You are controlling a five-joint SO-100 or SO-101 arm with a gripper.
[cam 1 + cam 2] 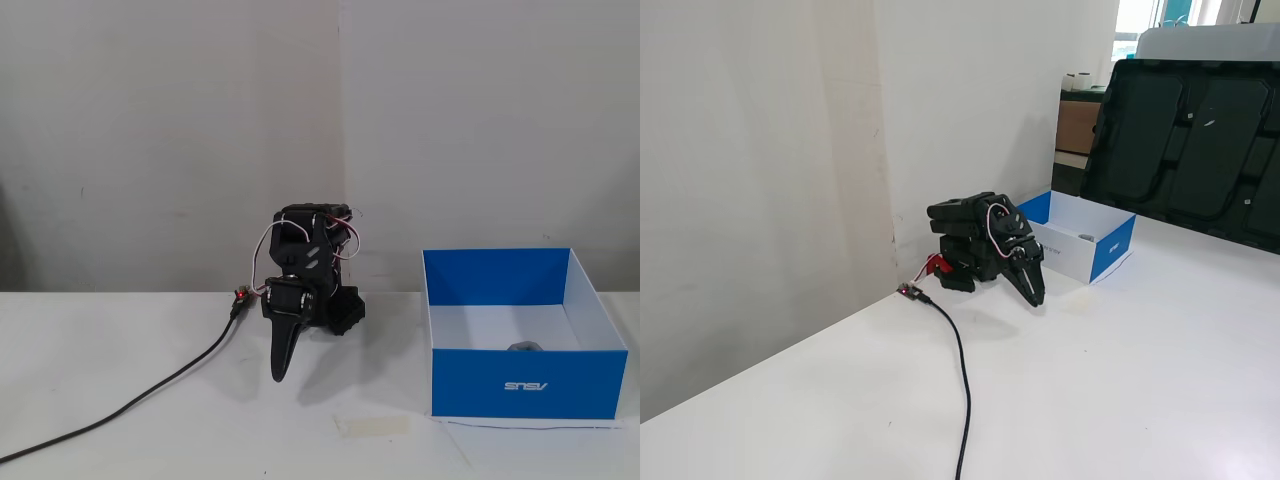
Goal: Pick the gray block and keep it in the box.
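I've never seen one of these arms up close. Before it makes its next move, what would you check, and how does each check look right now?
1. Gray block inside the box: ok, its top shows above the front wall.
2. Gripper empty: ok, the fingers are together, pointing down at the table, with nothing between them.
3. Arm folded clear of the box: ok, a gap shows between them in one of the fixed views.
4. Cable clear of the gripper: ok, it trails off to the left in this fixed view.
5. Strip of tape on the table out of the way: ok, it lies in front of the arm, untouched.
6. Block resting flat: cannot tell, mostly hidden.
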